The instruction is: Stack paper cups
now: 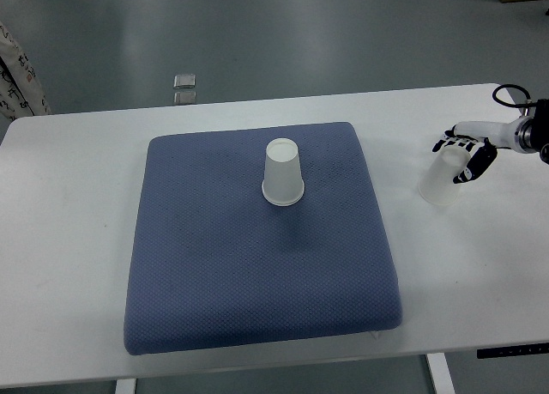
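Observation:
A white paper cup (283, 174) stands upside down near the middle of the blue cushion (214, 265). A second white paper cup (442, 183) is at the right on the white table, off the cushion. My right hand (464, 156) comes in from the right edge and its fingers curl around the upper part of this second cup. Whether the cup rests on the table or is lifted I cannot tell. The left arm does not show.
The white table (69, 239) carries the blue cushion in its middle. A small clear object (184, 81) lies on the floor beyond the far table edge. A patterned cloth (15, 72) shows at the left edge. A black cable (508, 92) loops by the right wrist.

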